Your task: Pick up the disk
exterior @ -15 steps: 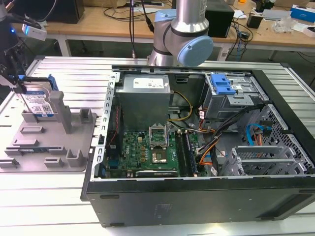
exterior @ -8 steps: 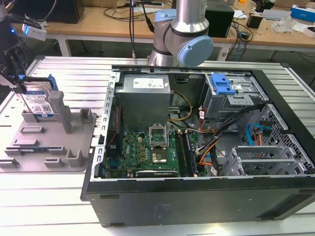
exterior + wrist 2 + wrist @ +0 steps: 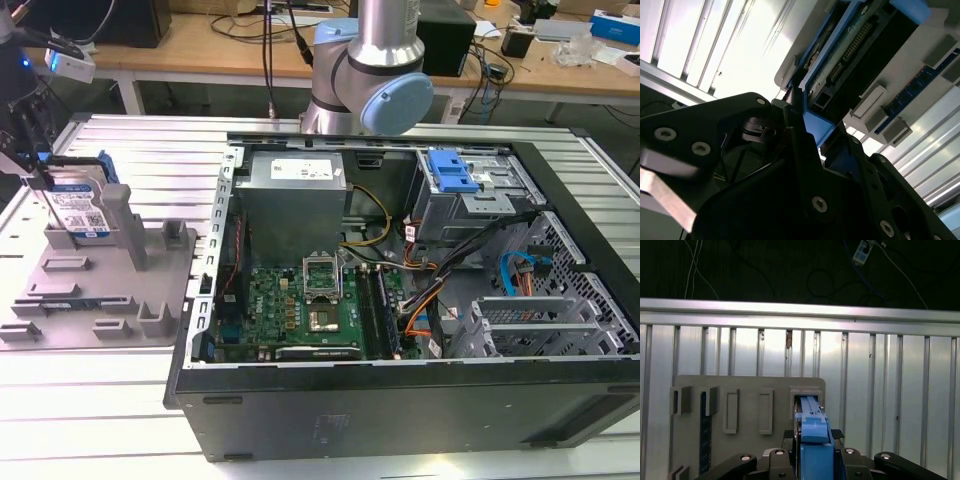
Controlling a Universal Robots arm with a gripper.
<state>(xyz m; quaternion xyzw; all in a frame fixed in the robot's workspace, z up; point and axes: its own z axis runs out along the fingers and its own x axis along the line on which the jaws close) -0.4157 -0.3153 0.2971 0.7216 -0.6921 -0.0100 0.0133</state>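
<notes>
Currently at grasp step: gripper (image 3: 812, 460) clamped on disk (image 3: 78, 208) by its blue edge frame, standing upright in grey fixture plate (image 3: 100, 290) at exterior view's left, beside open PC case (image 3: 400, 400); next move likely needs straight lift clear of posts.

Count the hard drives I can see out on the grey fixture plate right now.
1. The disk stands on edge at the back corner of the grey fixture plate on the exterior view's left, with the claw at it. Apart from a memory stick in one pair, the other slots look vacant, though posts could hide something.
</notes>
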